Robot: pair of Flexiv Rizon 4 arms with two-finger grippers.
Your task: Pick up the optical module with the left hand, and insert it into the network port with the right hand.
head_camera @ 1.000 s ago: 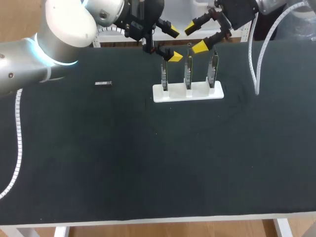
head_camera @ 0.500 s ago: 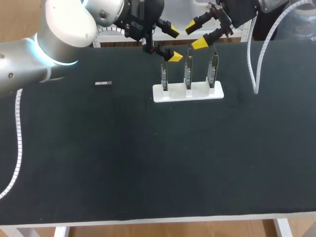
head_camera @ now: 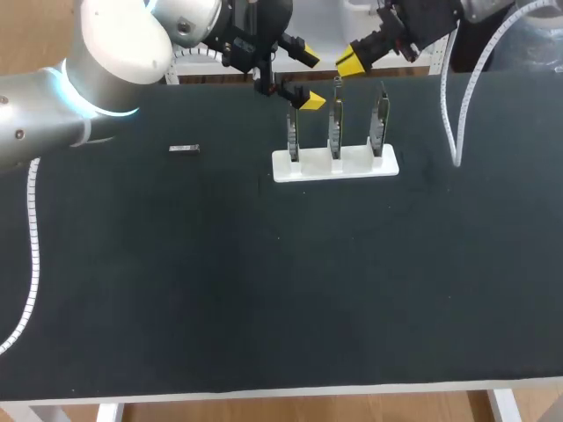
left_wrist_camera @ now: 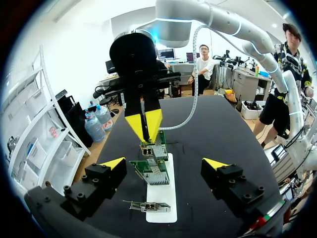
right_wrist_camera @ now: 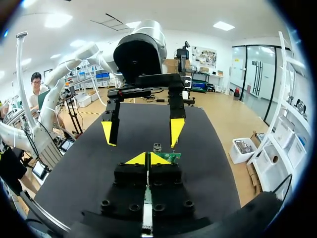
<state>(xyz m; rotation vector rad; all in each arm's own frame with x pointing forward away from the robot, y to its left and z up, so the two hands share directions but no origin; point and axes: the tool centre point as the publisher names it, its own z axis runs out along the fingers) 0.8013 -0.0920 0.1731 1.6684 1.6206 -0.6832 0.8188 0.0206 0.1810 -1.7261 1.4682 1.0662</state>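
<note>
The optical module point(head_camera: 184, 149), a small dark block, lies on the black table point(head_camera: 220, 281) left of the white holder point(head_camera: 334, 165); the right wrist view shows the optical module point(right_wrist_camera: 157, 147) beyond the fingers. Three upright network cards point(head_camera: 335, 127) stand in the holder. My left gripper point(head_camera: 310, 79) hangs open above the leftmost card, far right of the module. In its own view the left gripper point(left_wrist_camera: 164, 166) spans the cards point(left_wrist_camera: 150, 172). My right gripper point(head_camera: 352, 61) is shut, empty, just above and behind the middle card. The right gripper point(left_wrist_camera: 144, 123) points down at the cards, and in its own view the right gripper point(right_wrist_camera: 147, 158) shows both tips pressed together.
A white ribbed cable point(head_camera: 456, 114) hangs from the right arm over the table's back right. The holder stands near the far edge. Another cable point(head_camera: 33, 255) runs down the left side.
My right gripper's fingers have closed from wide open to shut, and it has drawn slightly up and back. The left arm, module and cards have not moved.
</note>
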